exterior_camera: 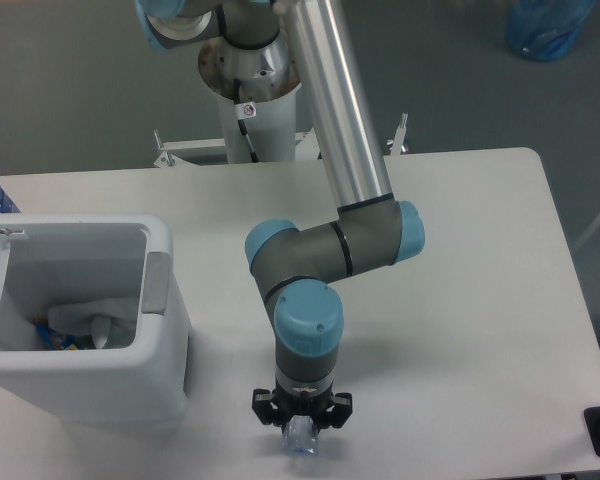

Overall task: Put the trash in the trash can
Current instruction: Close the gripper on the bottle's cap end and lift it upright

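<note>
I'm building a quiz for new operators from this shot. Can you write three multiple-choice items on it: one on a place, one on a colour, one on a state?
1. Where is the plastic bottle?
A. Inside the bin
B. At the table's near edge, under the gripper
C. On the floor

2. What colour are the arm's joint caps?
A. Light blue
B. Red
C. Yellow

3. What is in the trash can?
A. Nothing
B. White crumpled wrapper and other bits
C. Water

Key: 1 B, the bottle shows between the fingers at the table's front. 2 A, the caps are light blue. 3 B, white crumpled material lies inside.
</note>
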Tool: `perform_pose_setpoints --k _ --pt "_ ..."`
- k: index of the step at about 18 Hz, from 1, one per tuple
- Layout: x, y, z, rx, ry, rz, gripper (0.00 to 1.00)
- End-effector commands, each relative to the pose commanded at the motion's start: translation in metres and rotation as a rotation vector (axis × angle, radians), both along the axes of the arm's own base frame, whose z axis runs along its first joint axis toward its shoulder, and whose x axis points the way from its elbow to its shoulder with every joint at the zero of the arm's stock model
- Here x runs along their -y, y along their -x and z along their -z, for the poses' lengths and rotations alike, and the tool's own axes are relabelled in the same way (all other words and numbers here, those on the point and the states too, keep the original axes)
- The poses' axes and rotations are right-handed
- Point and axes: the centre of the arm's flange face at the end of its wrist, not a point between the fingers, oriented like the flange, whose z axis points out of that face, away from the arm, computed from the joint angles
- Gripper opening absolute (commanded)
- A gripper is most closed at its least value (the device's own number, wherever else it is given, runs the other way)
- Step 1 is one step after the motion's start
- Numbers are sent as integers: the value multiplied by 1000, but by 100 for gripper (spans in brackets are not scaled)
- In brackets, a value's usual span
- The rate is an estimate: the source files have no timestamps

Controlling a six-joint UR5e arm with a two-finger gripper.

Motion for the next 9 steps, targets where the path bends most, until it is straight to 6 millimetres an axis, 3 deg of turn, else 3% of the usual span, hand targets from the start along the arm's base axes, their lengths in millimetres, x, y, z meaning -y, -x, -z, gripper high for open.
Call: perform_pose_setpoints --k 4,7,8,9 --pt "17 40 -125 -154 -162 -59 50" --pt "32 52 -184 -194 -285 -89 50" --pt "40 56 -212 -183 -378 -134 50" --pt "44 59 -225 -170 -432 -166 49"
